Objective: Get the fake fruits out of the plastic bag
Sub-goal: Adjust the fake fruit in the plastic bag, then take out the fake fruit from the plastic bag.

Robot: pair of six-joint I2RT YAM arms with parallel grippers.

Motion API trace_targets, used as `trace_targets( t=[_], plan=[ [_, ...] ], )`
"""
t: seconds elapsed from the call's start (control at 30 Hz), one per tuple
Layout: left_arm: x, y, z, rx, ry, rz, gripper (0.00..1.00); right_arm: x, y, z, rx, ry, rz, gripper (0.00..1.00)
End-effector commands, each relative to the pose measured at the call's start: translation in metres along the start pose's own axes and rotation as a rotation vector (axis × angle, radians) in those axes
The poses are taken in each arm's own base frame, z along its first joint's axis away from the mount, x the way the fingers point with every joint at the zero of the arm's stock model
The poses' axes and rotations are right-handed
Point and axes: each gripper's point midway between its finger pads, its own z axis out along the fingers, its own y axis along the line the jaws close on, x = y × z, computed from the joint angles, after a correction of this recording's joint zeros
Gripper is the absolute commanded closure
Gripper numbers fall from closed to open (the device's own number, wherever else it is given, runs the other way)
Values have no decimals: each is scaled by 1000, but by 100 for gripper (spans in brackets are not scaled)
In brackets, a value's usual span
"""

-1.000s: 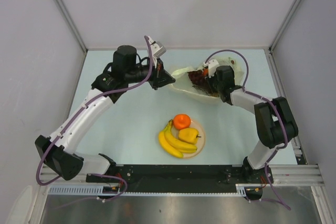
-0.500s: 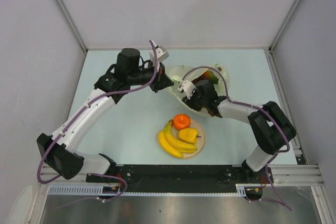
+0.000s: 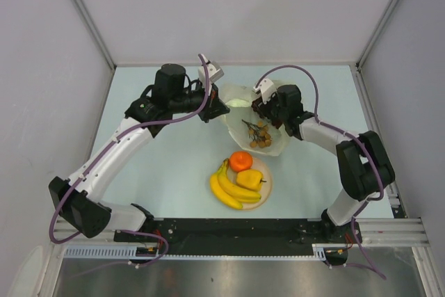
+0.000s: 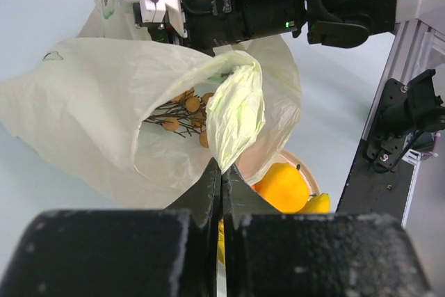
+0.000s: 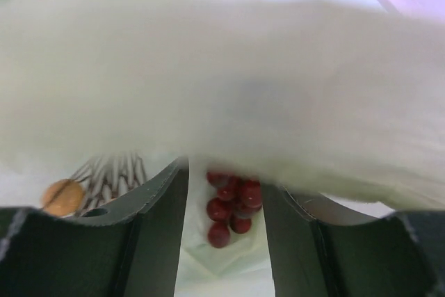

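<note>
Two tools are at work on the thin, translucent pale yellow-green plastic bag (image 3: 277,145), which lies on the pale blue counter (image 3: 167,165) at 1 o'clock from the round cream plate (image 3: 268,187). My left tool (image 4: 221,172) is fully closed, pinching a fold of the rim at the bag's 9 o'clock side. My right tool (image 5: 224,180) stands part open inside the mouth, gripping nothing. The dark red grape bunch (image 5: 231,210) lies just beyond its fingers.

Risk: loose film droops across the right tool. I could pinch it with, or instead of, the grapes, and a pull would then drag the bag out of the left pinch.

The right wrist view shows the grapes, and the top view shows parts of them. The top view shows a brown twig bunch with tan berries (image 3: 257,133) in the bag. It also shows the yellow banana bunch (image 3: 229,189), round orange (image 3: 240,161) and yellow pepper-like piece (image 3: 250,179) on the plate.
</note>
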Motion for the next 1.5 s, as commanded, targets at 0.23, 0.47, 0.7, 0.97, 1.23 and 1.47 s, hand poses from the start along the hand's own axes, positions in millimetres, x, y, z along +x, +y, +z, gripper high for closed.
trace_targets(
  t=[0.23,0.47,0.7,0.97,1.23,1.47],
  plan=[
    [-8,-1,2,8,-17,40,100,4,-75,17,247,10,-130,48],
    [-12,-13,15,58,5,43,100,18,-109,27,200,31,-113,43],
    [-10,-10,22,53,22,39,100,45,-98,42,47,90,-165,34],
    [-6,-5,24,34,33,43,100,57,-98,57,-14,120,-174,4],
    [-3,-3,26,28,43,42,100,79,-114,75,53,164,-266,1],
    [5,2,30,14,69,31,100,76,-126,89,111,131,-319,17]
  ],
)
